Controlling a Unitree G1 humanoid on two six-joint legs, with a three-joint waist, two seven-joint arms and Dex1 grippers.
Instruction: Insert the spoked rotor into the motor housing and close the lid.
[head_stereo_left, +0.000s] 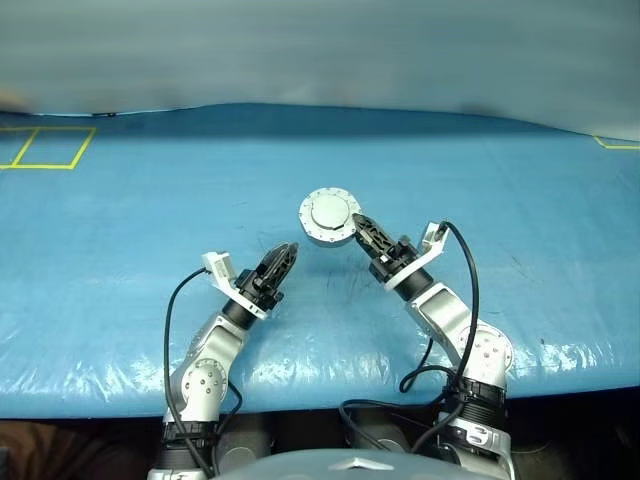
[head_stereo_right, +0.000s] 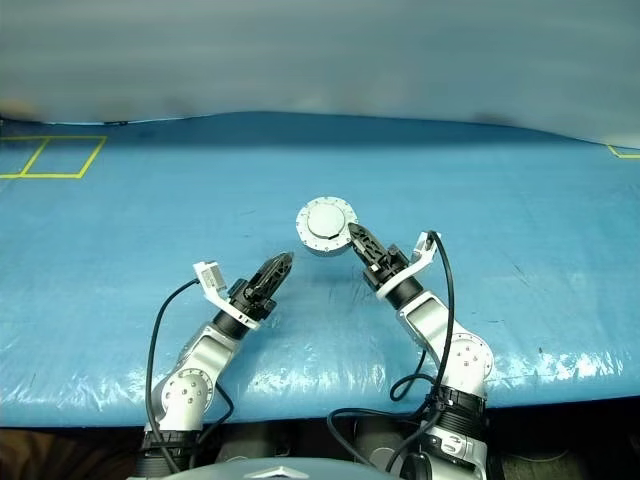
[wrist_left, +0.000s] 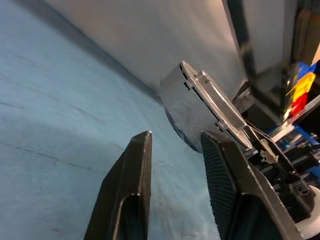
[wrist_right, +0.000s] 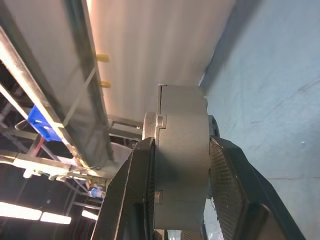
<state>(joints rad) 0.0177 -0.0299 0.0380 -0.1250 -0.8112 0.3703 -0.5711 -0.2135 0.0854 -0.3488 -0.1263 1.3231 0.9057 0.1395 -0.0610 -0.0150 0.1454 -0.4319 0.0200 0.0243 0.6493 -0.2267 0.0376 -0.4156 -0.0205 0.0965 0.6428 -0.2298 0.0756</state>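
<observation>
In the left eye view the right gripper (head_stereo_left: 362, 226) clamps the closed motor housing (head_stereo_left: 328, 217), smooth lid (head_stereo_left: 328, 211) up, above the blue table (head_stereo_left: 120, 250); in the left wrist view the left gripper (wrist_left: 175, 145) stands parted and empty; no legible markings appear.

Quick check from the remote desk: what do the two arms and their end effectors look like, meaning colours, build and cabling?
Both arms are silver-grey metal with rounded joint housings. Each wrist has a white bracket, and a loose black cable loops along each arm. The left end effector and the right end effector each have two black, tapered fingers; the pads are finely ribbed.
</observation>
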